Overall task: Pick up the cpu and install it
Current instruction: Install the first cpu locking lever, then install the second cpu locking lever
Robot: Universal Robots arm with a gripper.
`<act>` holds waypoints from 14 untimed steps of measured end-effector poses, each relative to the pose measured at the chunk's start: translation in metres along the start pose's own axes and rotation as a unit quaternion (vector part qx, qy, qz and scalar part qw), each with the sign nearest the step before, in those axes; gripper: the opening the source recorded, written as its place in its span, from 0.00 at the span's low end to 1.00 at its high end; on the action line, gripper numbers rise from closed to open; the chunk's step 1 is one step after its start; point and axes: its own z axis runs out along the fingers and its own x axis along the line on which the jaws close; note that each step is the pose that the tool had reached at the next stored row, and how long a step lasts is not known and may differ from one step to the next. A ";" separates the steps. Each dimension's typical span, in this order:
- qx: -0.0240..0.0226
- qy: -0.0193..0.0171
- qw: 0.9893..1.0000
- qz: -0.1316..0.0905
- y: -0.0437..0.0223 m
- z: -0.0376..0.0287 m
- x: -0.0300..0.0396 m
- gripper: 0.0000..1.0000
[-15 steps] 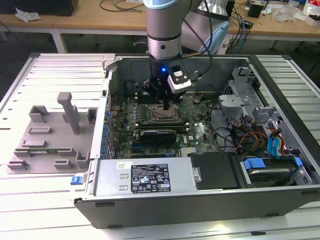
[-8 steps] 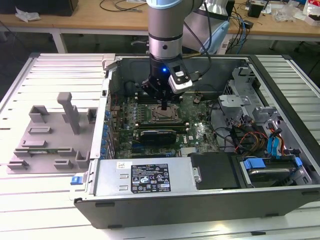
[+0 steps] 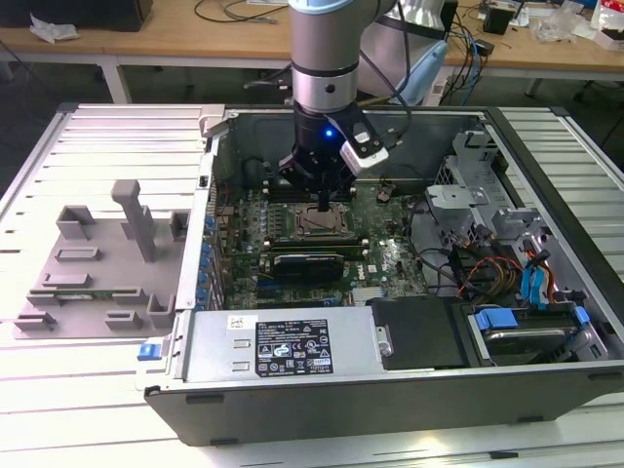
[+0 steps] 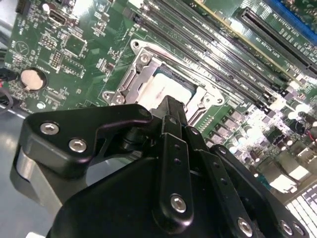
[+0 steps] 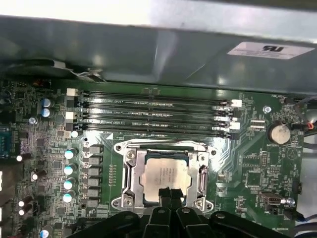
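You see the open computer case [image 3: 390,390] lying on the slatted table [image 3: 97,390], and the arm [image 3: 327,49] reaches down into it. Inside lies the green board [image 5: 247,163] with its metal-framed socket [image 5: 130,171]. On the exterior view's left of the case stands the grey holder block [image 3: 97,263], well apart. The gripper [image 5: 170,194] is just above the socket, and its fingers [image 4: 171,114] stand together with no gap that you can see. The cpu [image 5: 166,176] sits flat inside the socket frame, its silvery top up, and the fingertips are over it; whether they touch it, you cannot tell.
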 end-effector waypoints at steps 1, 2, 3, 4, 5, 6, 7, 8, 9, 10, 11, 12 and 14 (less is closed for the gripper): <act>0.000 0.000 1.000 0.000 -0.0001 0.0001 -0.0001 0.11; 0.000 0.000 1.000 0.000 -0.0009 0.0000 -0.0001 0.11; 0.000 0.000 1.000 0.000 -0.0022 0.0001 0.0000 0.11; 0.000 0.000 1.000 0.000 -0.0044 0.0002 0.0001 0.11; 0.000 0.000 1.000 0.000 -0.0065 0.0003 0.0002 0.11; 0.000 0.000 1.000 0.000 -0.0067 0.0003 0.0002 0.11; 0.000 0.000 1.000 0.000 -0.0067 0.0003 0.0002 0.11; 0.000 0.000 1.000 0.000 -0.0068 0.0003 0.0002 0.11; 0.000 0.000 1.000 0.000 -0.0070 0.0003 0.0003 0.11; 0.000 0.000 1.000 0.000 -0.0071 0.0003 0.0003 0.11; 0.000 0.000 1.000 0.000 -0.0072 0.0003 0.0003 0.11; 0.000 0.000 1.000 0.000 -0.0073 0.0003 0.0003 0.11; 0.000 0.000 1.000 0.000 -0.0074 0.0003 0.0003 0.11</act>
